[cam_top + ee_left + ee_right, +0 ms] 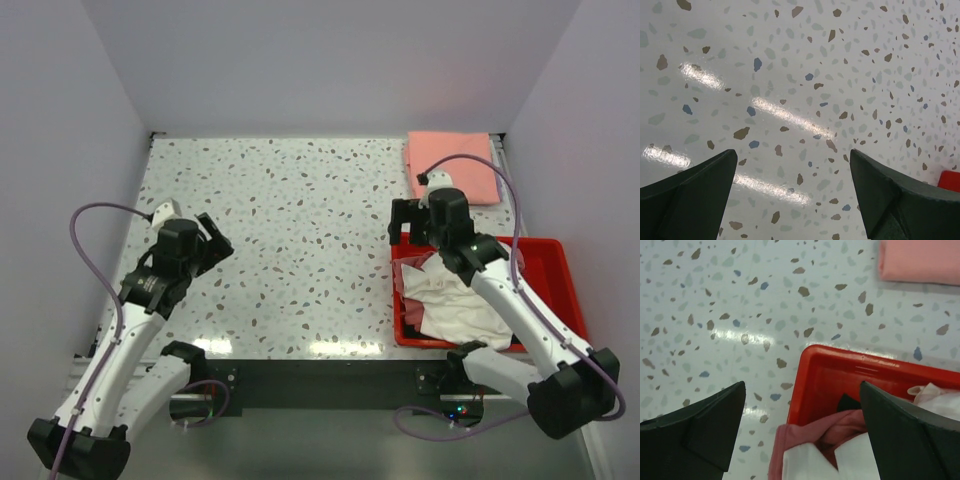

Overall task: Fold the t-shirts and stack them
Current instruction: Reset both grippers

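Observation:
A folded salmon-pink t-shirt lies flat at the table's back right; it also shows in the right wrist view. A crumpled cream-white t-shirt fills the red bin, with a pink cloth draped over the bin's left rim and a bit of black cloth under it. My right gripper is open and empty above the bin's far left corner. My left gripper is open and empty over bare table at the left. A lavender edge is in view under the right side of the salmon-pink t-shirt.
The speckled tabletop is bounded by white walls on the left, back and right. The bin stands at the near right edge. A purple cable loops off the left arm, and another arcs over the salmon-pink shirt.

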`<state>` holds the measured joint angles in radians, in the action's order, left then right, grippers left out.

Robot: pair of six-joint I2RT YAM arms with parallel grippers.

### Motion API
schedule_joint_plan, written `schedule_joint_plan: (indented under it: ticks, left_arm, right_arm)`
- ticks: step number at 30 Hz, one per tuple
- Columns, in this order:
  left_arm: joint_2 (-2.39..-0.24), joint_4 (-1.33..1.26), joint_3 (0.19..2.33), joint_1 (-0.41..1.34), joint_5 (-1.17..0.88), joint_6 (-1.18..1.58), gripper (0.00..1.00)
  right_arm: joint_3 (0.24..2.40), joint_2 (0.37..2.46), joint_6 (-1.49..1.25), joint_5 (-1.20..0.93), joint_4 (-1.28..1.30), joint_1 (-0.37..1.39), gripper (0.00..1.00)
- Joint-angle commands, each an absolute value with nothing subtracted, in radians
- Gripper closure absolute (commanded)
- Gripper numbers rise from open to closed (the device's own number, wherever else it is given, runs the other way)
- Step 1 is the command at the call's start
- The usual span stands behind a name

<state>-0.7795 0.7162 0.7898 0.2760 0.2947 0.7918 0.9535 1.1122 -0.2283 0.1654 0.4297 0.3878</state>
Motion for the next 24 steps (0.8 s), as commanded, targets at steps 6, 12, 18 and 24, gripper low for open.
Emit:
schedule_joint_plan:
  ticks: [6, 12, 18, 24]
  left_arm:
    - [-0.677, 0.739, 0.782, 0.272, 0.376, 0.804, 0.0]
    - [-0.611, 0.746, 0.755, 0.273, 0.38, 0.825, 0.0]
    - [-0.581, 0.755, 0.747, 0.273, 0.399, 0.841, 0.0]
    - [-0.6, 0.758, 0.747, 0.273, 0.399, 0.845, 0.0]
  right_arm:
    - [0.753, 0.855, -0.331, -0.135, 0.347, 0.39, 0.01]
    - [0.718, 0.801, -0.325, -0.186, 0.328, 0.39, 0.01]
    - [0.692, 0.778, -0.325, -0.175, 0.33, 0.39, 0.01]
    - [0.696, 0.787, -0.337, -0.152, 0.304, 0.39, 0.01]
